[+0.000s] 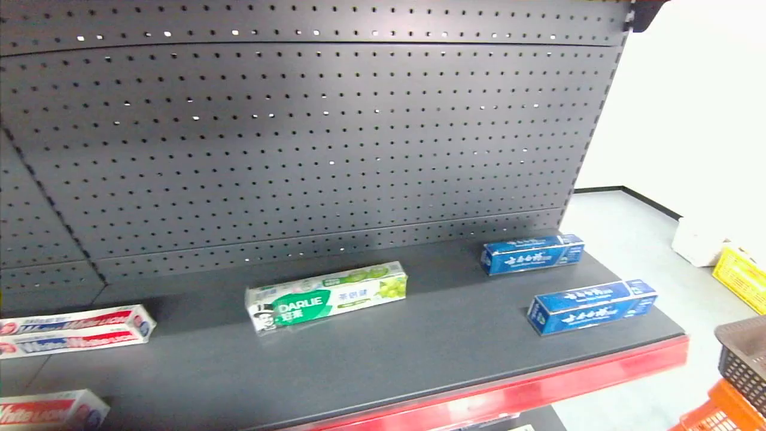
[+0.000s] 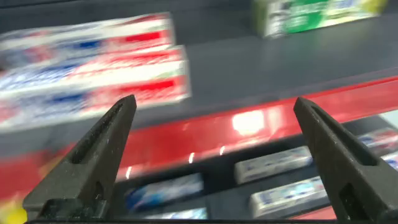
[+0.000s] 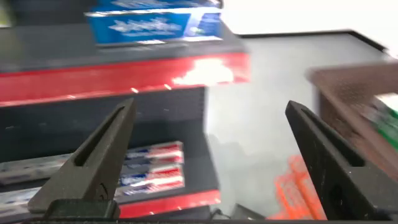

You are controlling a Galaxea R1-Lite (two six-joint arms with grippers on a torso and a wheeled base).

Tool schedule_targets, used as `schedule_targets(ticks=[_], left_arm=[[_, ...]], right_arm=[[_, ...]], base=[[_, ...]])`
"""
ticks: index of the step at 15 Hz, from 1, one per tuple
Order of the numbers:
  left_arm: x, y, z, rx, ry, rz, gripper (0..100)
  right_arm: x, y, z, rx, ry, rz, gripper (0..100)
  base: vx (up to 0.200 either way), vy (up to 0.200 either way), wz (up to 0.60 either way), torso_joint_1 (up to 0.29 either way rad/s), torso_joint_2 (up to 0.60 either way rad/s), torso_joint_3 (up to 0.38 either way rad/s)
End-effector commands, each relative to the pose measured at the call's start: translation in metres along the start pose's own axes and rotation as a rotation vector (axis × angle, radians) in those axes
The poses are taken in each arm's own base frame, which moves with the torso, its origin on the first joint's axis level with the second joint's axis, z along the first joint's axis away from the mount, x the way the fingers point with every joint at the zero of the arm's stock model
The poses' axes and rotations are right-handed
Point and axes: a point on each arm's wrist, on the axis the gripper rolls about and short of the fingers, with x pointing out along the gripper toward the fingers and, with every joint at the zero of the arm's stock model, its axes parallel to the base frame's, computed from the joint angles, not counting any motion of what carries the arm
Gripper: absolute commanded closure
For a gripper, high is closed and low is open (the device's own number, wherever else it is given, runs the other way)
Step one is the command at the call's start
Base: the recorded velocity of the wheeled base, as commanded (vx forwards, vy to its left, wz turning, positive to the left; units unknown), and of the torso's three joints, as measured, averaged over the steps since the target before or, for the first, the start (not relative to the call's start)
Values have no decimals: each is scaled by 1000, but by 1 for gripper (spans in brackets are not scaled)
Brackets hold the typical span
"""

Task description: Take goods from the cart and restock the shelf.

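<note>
On the dark shelf board (image 1: 383, 353) lie several toothpaste boxes: red-and-white boxes (image 1: 78, 329) at the left, a green box (image 1: 326, 295) in the middle, and two blue boxes (image 1: 532, 253) (image 1: 591, 305) at the right. My left gripper (image 2: 214, 102) is open and holds nothing, in front of the shelf's red edge (image 2: 249, 124), below the red-and-white boxes (image 2: 93, 68). My right gripper (image 3: 210, 107) is open and holds nothing, below the shelf's right end, where a blue box (image 3: 152, 25) lies. A brown cart basket (image 3: 354, 99) stands to its side, with something green (image 3: 385, 109) inside.
A perforated back panel (image 1: 299, 149) closes the shelf behind. The lower shelf holds more boxes (image 2: 273, 165) (image 3: 152, 168). The cart basket (image 1: 745, 359) sits over an orange crate (image 1: 718, 410) at the right. A yellow crate (image 1: 742, 278) stands on the grey floor farther off.
</note>
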Motion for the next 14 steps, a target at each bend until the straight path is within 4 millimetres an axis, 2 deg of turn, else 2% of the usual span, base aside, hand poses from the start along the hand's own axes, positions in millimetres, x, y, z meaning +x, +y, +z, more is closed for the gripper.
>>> schedule_targets(ticks=[1,14], left_arm=[[0,0,0,0,-1,0,0],[0,0,0,0,-1,0,0]], right_arm=[[0,0,0,0,0,1,0],[0,0,0,0,0,1,0]], base=[[0,0,-600,7,2,2],[0,0,-600,3,2,2]])
